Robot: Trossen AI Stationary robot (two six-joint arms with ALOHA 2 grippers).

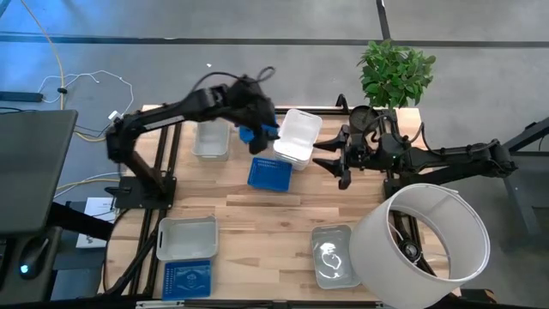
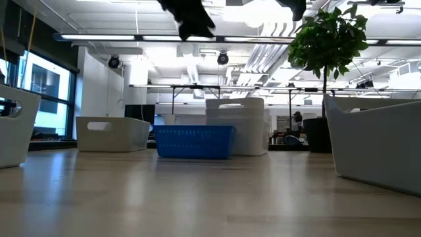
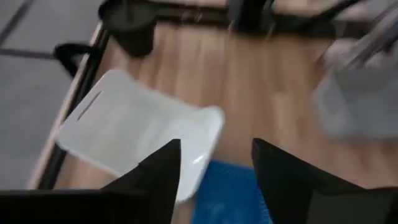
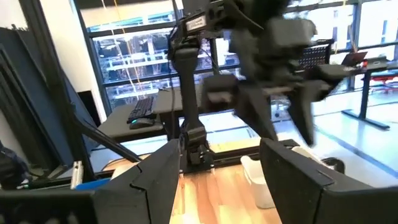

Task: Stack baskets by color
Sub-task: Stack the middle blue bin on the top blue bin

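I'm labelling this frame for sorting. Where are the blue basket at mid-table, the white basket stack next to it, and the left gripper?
blue basket [image 1: 268, 175], high view, its perforated floor.
white basket stack [image 1: 297, 137], high view, the top basket's inside.
left gripper [image 1: 261, 135], high view, between its fingers, above the table.

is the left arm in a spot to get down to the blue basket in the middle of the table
Probably yes: the left gripper hangs open well above the blue basket, nothing between them. The white basket stack stands close beside it.
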